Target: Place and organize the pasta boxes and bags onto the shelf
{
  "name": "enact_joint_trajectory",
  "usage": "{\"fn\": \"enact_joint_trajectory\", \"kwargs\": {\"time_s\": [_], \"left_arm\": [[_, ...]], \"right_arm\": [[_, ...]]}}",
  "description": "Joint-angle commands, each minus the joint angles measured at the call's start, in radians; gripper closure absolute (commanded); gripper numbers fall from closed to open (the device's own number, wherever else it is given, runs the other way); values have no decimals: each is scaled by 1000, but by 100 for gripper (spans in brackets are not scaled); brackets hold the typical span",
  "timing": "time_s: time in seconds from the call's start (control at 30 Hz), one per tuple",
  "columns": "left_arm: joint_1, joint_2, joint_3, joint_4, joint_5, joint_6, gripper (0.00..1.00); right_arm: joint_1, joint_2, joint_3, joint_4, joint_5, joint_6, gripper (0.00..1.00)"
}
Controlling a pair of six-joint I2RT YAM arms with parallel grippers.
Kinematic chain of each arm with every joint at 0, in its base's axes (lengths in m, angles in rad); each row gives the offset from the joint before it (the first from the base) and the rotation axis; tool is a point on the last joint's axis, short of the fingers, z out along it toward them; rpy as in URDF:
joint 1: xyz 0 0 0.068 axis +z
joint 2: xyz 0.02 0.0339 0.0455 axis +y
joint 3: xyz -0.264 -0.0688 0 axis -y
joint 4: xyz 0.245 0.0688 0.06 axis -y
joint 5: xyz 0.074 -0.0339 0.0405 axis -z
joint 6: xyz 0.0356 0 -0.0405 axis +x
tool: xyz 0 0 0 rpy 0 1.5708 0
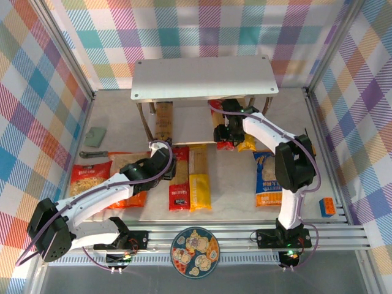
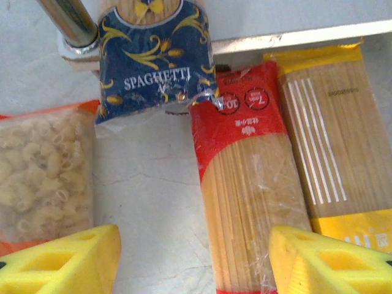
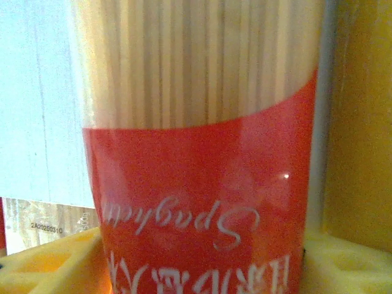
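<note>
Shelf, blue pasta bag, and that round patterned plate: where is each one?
shelf (image 1: 202,76), overhead view, middle of its grey top board.
blue pasta bag (image 1: 265,180), overhead view, its printed front.
round plate (image 1: 195,245), overhead view, its patterned face.

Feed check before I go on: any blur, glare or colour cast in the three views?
Top external: sharp, evenly lit, soft shadow under the shelf. Left wrist: print on the blue-ended pack crisp, glare on the metal leg, fingers soft. Right wrist: red pack too close, blurred, with a warm orange cast.
</note>
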Motion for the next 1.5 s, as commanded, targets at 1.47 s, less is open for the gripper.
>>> {"fn": "enact_joint_trajectory", "kwargs": {"time_s": [1.47], "left_arm": [[-106, 215, -114, 123, 388, -213, 16]], "right_arm": [[81, -584, -441, 72, -42, 51, 17]]}}
